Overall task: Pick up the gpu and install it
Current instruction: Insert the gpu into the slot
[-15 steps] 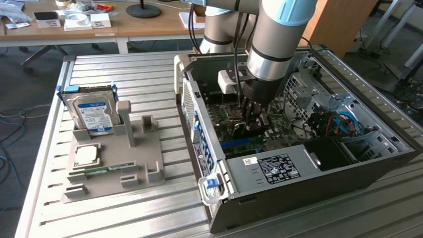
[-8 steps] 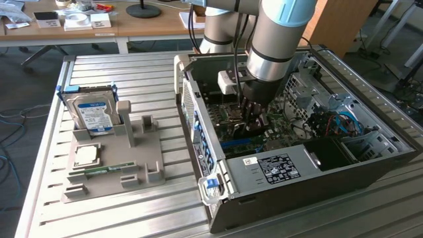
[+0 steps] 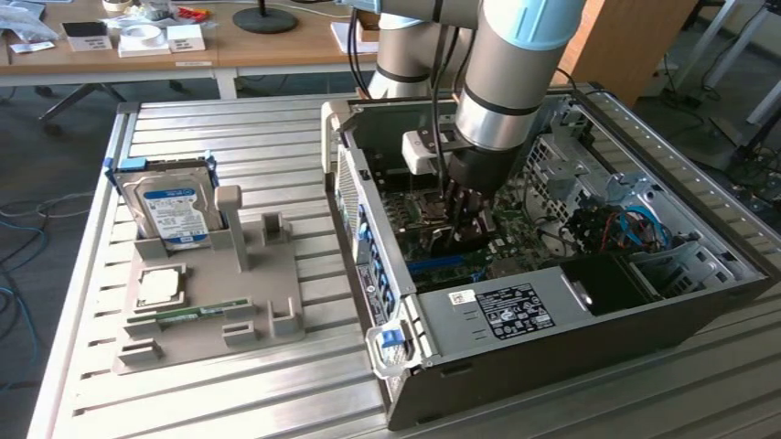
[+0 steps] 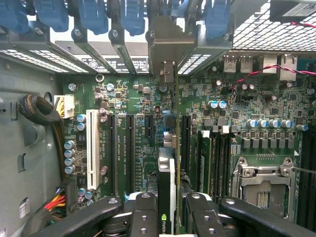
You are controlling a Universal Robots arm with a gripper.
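The claw point(image 4: 172, 215) was mostly closed. It squeezed the gpu point(image 4: 167, 180) between its two black fingers point(image 4: 143, 217), one on each flat side. The card stood on its thin edge. It was down inside the open computer case point(image 3: 513, 375), right above the green motherboard point(image 4: 138, 103). I could not tell if its lower edge touched a slot. Its silver end plate point(image 4: 168, 54) reached the back wall of the case, next to the row of blue clips point(image 4: 94, 15).

Room was tight there. Long black slots point(image 4: 129, 148) lay close on both sides of the card. A white slot point(image 4: 92, 148) lay a bit further off. The metal chip socket point(image 4: 261, 182) sat near on the other side. In the exterior view the arm point(image 3: 513, 73) came down through the open side of the case. The case walls stood all round it, and a grey power box point(image 3: 513, 306) was close by.

Well apart from the case, on the exterior view's left, a grey holder point(image 3: 244, 302) sat on the metal desk point(image 3: 219, 128). A blue-labelled hard drive point(image 3: 171, 206) stood in it, and a small RAM stick point(image 3: 189, 315) lay in it.
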